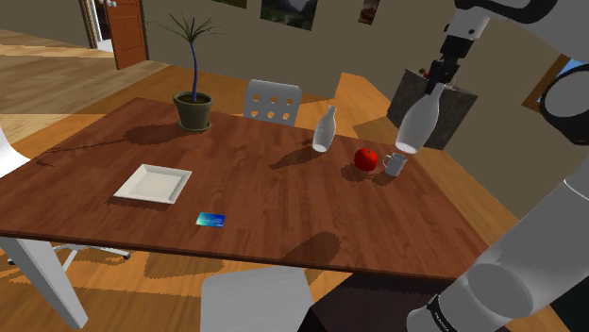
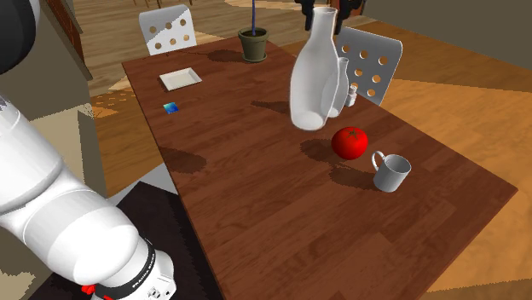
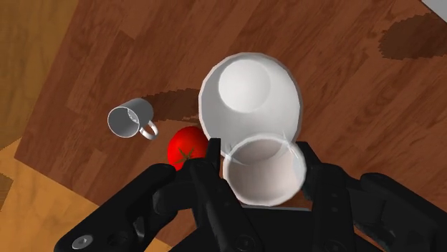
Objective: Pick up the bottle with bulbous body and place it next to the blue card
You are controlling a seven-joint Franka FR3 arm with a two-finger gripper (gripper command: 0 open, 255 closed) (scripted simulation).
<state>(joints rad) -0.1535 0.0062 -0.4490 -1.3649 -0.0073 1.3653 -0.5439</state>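
A white bottle (image 1: 418,121) with a narrow neck and a wide rounded body hangs in the air above the wooden table (image 1: 264,198), over its far right part. My gripper (image 1: 436,77) is shut on its neck from above. In the wrist view the fingers (image 3: 208,161) clasp the open rim, with the bottle (image 3: 251,100) hanging below my gripper (image 3: 261,168). In the second exterior view the bottle (image 2: 315,77) hangs upright. The small blue card (image 1: 210,221) lies flat near the table's front edge, far from the bottle; it is also the blue card (image 2: 171,107) near the plate.
Below the held bottle sit a red tomato (image 1: 365,158) and a grey mug (image 1: 395,164). A second white bottle (image 1: 326,130) stands nearby. A white plate (image 1: 153,183) lies beside the card, a potted plant (image 1: 193,108) at the back, and a white chair (image 1: 273,101) behind the table.
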